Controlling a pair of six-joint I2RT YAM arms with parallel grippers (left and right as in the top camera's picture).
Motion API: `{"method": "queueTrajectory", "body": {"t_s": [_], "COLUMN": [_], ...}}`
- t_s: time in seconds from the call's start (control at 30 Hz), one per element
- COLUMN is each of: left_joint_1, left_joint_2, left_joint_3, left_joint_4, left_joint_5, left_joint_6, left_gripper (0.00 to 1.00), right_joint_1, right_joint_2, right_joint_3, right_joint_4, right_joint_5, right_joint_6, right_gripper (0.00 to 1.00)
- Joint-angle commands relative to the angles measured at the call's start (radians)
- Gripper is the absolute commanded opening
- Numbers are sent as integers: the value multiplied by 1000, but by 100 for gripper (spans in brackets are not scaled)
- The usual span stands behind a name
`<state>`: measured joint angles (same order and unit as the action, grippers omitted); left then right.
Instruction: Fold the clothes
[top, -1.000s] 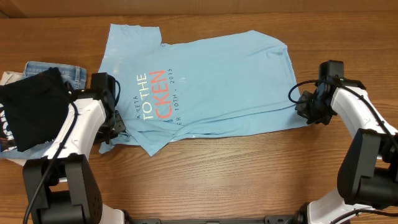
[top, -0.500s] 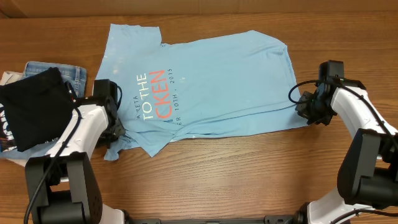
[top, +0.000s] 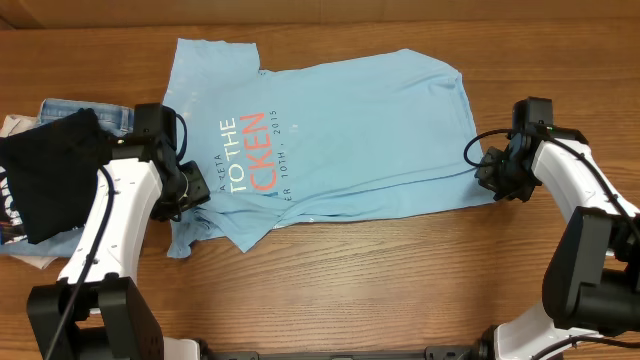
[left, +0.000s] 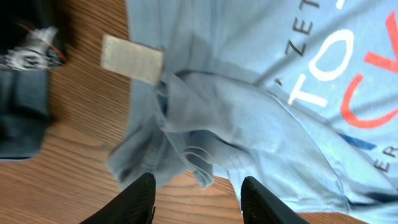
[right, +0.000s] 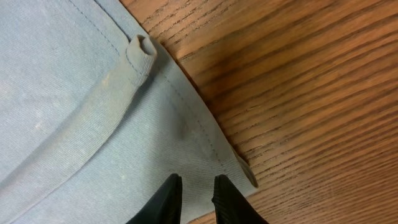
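Observation:
The sky-blue T-shirt (top: 340, 130) lies spread across the table, its red-orange and white lettering near the left side. One sleeve is bunched at its lower left (top: 185, 235). My left gripper (top: 195, 190) is open and empty, hovering over the wood just off that crumpled sleeve (left: 180, 124); its fingers (left: 198, 199) stand wide apart. My right gripper (top: 490, 172) sits at the shirt's right hem corner. In the right wrist view its fingers (right: 194, 190) are close together, just above the blue cloth (right: 74, 112).
A black garment with white print (top: 55, 175) lies on blue denim jeans (top: 110, 115) at the left edge, beside my left arm. A small beige label on the shirt's edge lies over the wood. Bare wood runs along the front.
My left gripper has moved up and away from the bunched sleeve, which now lies loose on the table. The right arm has not moved.

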<state>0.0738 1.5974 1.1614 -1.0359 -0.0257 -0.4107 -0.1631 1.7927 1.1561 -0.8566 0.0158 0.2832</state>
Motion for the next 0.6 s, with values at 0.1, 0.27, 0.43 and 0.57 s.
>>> {"method": "queueTrajectory", "body": {"t_s": [0.1, 0.27, 0.43, 0.57], "left_joint_1": [4, 4, 4, 4], "left_joint_2": [17, 18, 19, 19], "left_joint_3": [-76, -132, -185, -225], "left_joint_4": [23, 93, 193, 285], "left_joint_5": [64, 67, 37, 66], "left_joint_6": [21, 22, 22, 23], "left_gripper": [48, 49, 49, 38], "right_joint_1": [-1, -1, -1, -1], "right_joint_2": [-1, -1, -1, -1], "right_joint_3": [-5, -5, -5, -5], "right_joint_4": [-10, -10, -9, -8], "right_joint_5": [12, 11, 11, 4], "right_joint_6": [-2, 1, 1, 1], "right_gripper": [24, 24, 24, 24]}}
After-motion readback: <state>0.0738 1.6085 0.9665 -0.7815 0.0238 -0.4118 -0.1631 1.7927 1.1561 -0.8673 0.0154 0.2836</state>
